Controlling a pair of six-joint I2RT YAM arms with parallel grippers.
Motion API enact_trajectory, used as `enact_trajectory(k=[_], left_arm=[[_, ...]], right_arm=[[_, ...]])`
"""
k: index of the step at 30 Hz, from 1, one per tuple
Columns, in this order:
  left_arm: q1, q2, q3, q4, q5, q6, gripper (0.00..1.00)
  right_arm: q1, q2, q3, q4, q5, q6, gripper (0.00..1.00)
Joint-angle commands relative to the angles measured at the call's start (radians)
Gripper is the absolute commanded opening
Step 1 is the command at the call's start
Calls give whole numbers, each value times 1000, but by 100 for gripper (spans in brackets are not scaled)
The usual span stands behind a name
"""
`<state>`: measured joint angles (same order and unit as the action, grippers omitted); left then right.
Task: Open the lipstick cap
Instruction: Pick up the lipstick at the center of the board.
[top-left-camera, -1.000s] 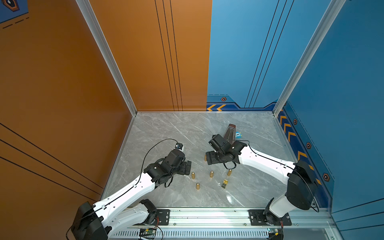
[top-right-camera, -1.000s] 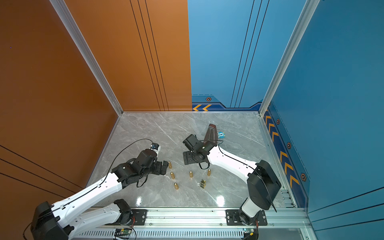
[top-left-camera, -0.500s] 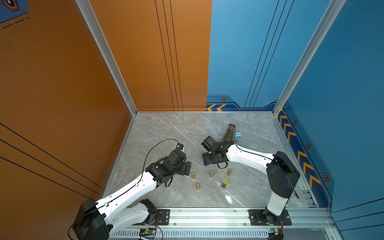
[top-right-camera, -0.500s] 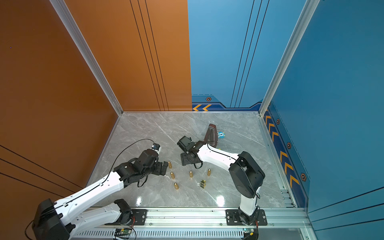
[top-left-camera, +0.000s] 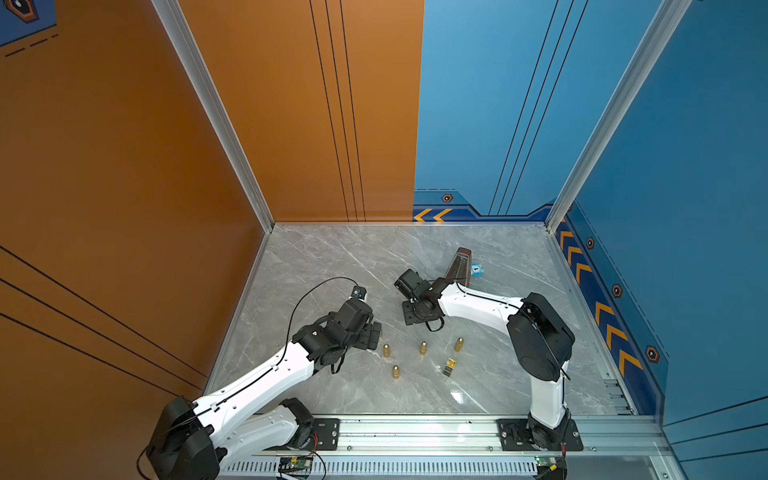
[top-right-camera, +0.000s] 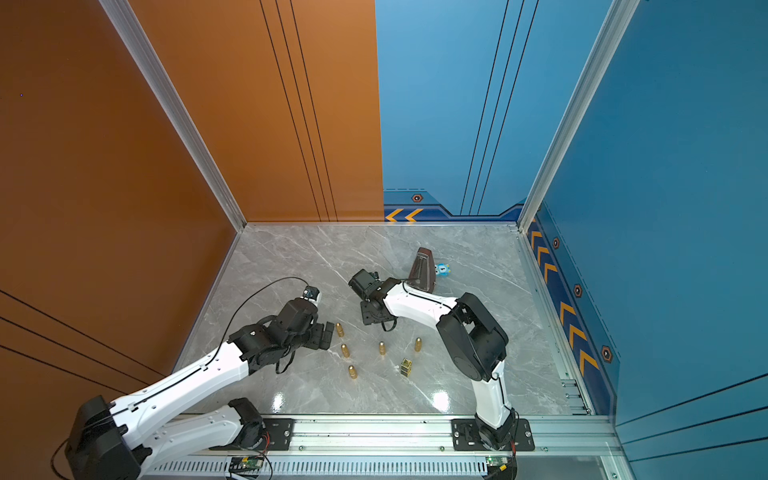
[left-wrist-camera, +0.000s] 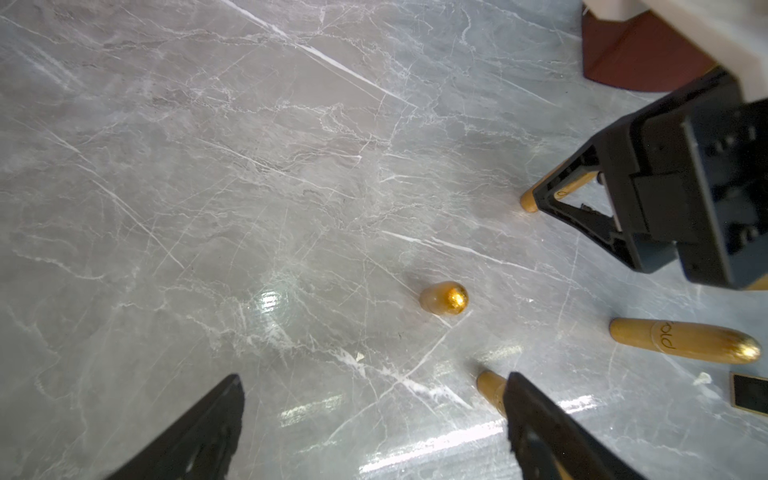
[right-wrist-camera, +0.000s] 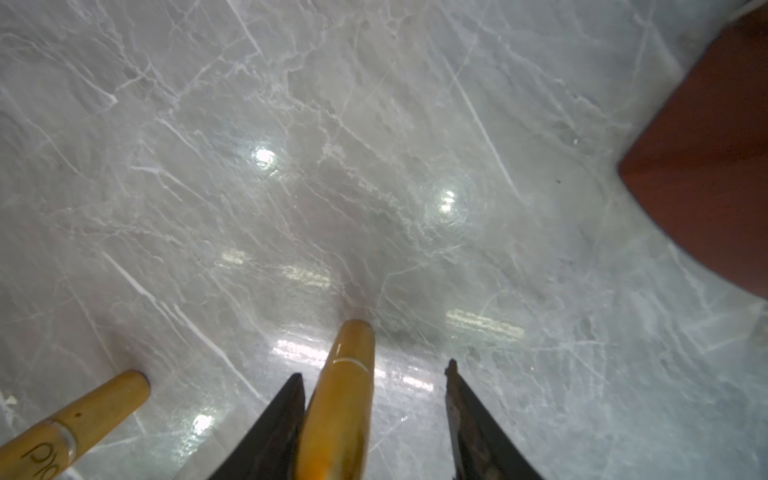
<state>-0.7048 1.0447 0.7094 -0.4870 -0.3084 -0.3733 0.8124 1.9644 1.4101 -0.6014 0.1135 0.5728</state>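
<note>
My right gripper (right-wrist-camera: 374, 369) has one finger (right-wrist-camera: 282, 419) touching the gold lipstick (right-wrist-camera: 340, 395) near the middle of the table (right-wrist-camera: 374, 166) and one not yet, so that one-sided push could tip it, while my left gripper (left-wrist-camera: 375, 375) hangs wide open.

lipstick (right-wrist-camera: 338, 399) cropped, brown block (right-wrist-camera: 706, 158) cropped

text "old", leading letter unclear: gold lipstick tube (left-wrist-camera: 681, 340) | "old": gold lipstick (right-wrist-camera: 62, 436) | orange chevrons (top-left-camera: 432, 215): blue wall band (top-left-camera: 465, 205), far and right
</note>
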Motion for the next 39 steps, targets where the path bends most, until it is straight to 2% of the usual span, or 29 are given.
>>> enact_trajectory(k=[1, 7, 24, 34, 39], left_arm=[[11, 3, 28, -18, -28, 16, 98], [18, 5, 28, -17, -28, 15, 98], [30, 0, 38, -15, -22, 43, 98], [30, 5, 99, -10, -36, 145, 98], [25, 8, 111, 90, 51, 239, 98]], right_arm=[[-9, 24, 36, -5, 29, -10, 51], [-9, 45, 52, -5, 23, -18, 40], [-11, 28, 48, -6, 1, -46, 19], [-65, -133, -17, -39, -120, -65, 17], [-104, -248, -67, -72, -226, -80, 17]])
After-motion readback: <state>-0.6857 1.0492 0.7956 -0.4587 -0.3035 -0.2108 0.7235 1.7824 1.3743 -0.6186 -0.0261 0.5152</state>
